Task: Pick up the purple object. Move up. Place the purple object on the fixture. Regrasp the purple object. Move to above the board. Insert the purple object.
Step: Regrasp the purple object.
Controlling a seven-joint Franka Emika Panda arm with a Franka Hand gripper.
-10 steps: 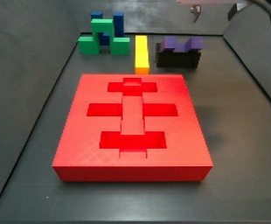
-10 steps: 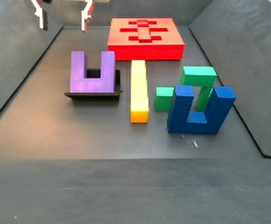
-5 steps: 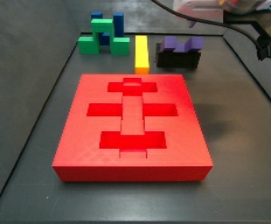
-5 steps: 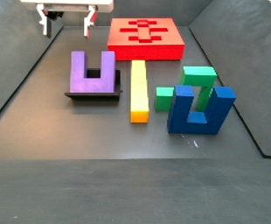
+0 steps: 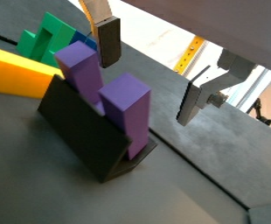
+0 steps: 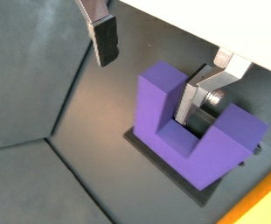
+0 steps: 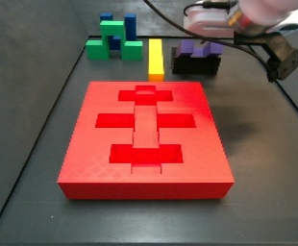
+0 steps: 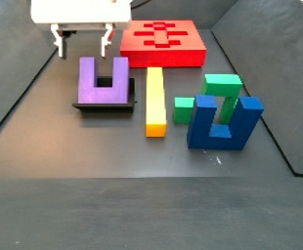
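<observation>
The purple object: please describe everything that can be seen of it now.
The purple object is a smooth, matte U-shaped block: two upright prongs joined by a base, with the prongs pointing up. It stands on the fixture, a black holder on the dark floor, beside the yellow bar and in front of the red board. The gripper hovers open above it, one finger clear to its side and the other over its slot; neither visibly grips it.
</observation>
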